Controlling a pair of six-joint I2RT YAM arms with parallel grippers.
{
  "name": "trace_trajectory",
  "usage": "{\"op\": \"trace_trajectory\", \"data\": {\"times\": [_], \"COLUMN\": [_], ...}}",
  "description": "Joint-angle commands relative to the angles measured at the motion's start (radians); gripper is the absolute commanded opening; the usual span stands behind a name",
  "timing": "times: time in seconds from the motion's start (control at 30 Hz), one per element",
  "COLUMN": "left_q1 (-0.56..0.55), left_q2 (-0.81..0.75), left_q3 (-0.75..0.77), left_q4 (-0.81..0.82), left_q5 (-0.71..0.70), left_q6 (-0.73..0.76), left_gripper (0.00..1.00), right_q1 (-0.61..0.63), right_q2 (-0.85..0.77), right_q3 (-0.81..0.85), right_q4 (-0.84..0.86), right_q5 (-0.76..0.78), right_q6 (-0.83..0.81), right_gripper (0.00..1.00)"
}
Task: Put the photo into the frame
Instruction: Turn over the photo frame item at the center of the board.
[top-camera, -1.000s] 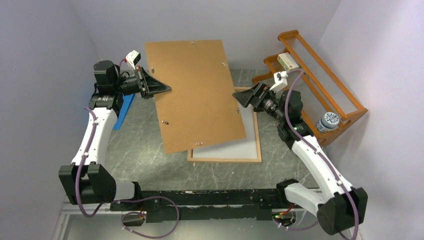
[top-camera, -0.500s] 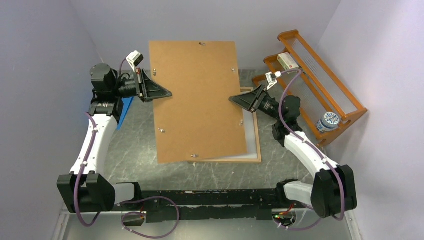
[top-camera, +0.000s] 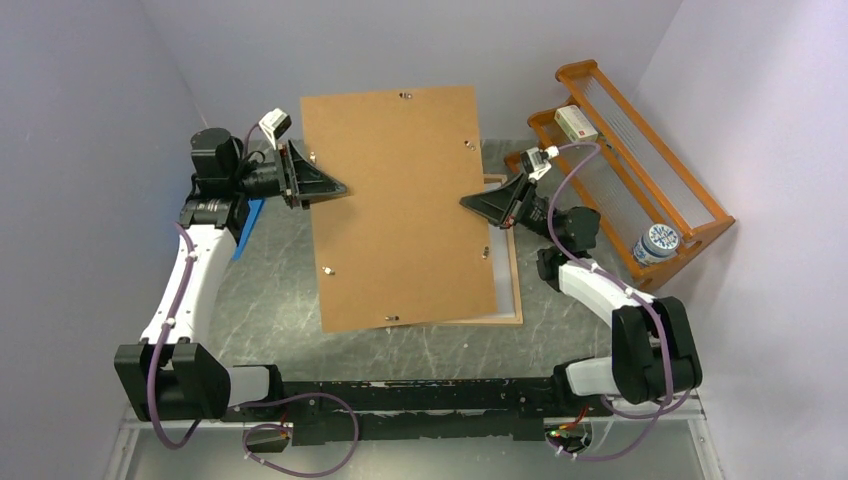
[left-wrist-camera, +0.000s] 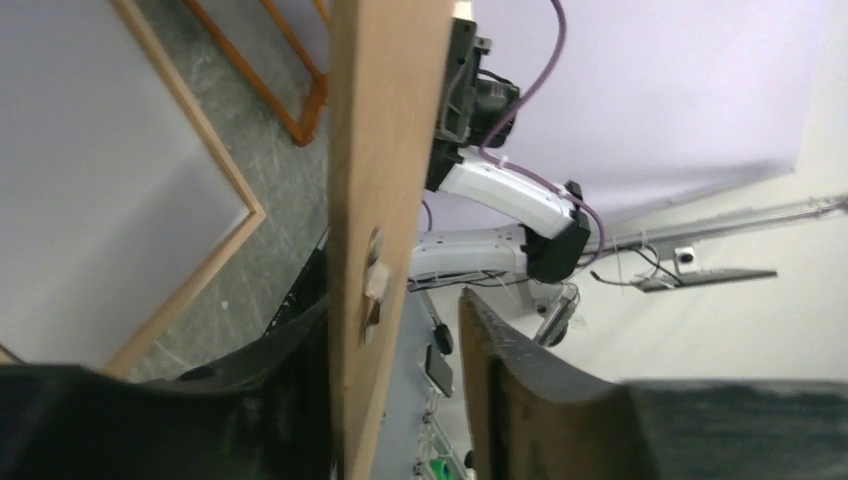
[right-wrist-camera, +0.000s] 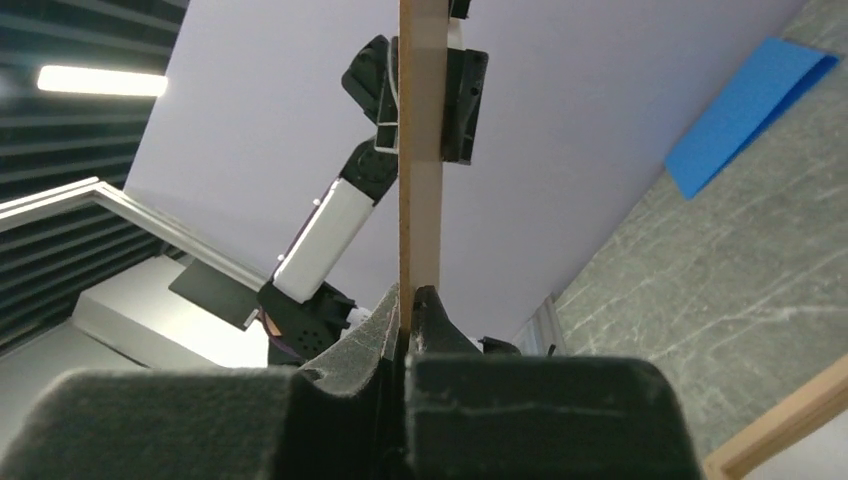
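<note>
**Brown board (top-camera: 400, 200) raised off the table (top-camera: 270, 300) between two grippers, frame (top-camera: 517, 285) flat beneath**

We record the right gripper (right-wrist-camera: 410, 300) pinched tight on the board's right edge. The left gripper (left-wrist-camera: 395, 300) straddles the opposite edge with its jaws partly apart, one finger against the board and the other clear of it. Just below the right gripper and largely under the board, the frame lies flat, filled by a white sheet (left-wrist-camera: 100, 170); we cannot tell whether that is the photo's back. Behind the left gripper lies a blue sheet (top-camera: 250, 225). Behind the right gripper stands a wooden rack (top-camera: 640, 130).
</note>
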Motion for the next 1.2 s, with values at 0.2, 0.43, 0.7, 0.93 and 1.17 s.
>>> {"op": "trace_trajectory", "data": {"times": [0.2,0.43,0.7,0.93,1.17], "left_q1": [-0.002,-0.011,-0.169,-0.307,-0.348], "left_q2": [0.024,0.066,0.287,0.552,0.655], "left_q3": [-0.003,-0.132,-0.142,0.004,0.051], "left_q4": [-0.382,-0.382,-0.284,-0.31,-0.314], "left_q5": [-0.325,-0.604,-0.733,-0.855,-0.968], "left_q6": [0.352,0.367,0.336,0.388,0.41], "left_gripper": [0.88,0.89,0.77,0.7,0.52], "right_q1": [-0.052,-0.152,-0.215,-0.223,-0.223], "right_q2": [-0.273,-0.411,-0.43,-0.447,-0.454], "right_q3": [0.0,0.066,0.168,0.186,0.187], "right_q4": [-0.64,-1.148,-1.519,-1.622,-1.634], "right_q5": [0.109,0.19,0.245,0.308,0.313], "right_q6": [-0.333,-0.579,-0.778,-0.838,-0.842], "right_gripper": [0.0,0.0,0.0,0.0,0.0]}}
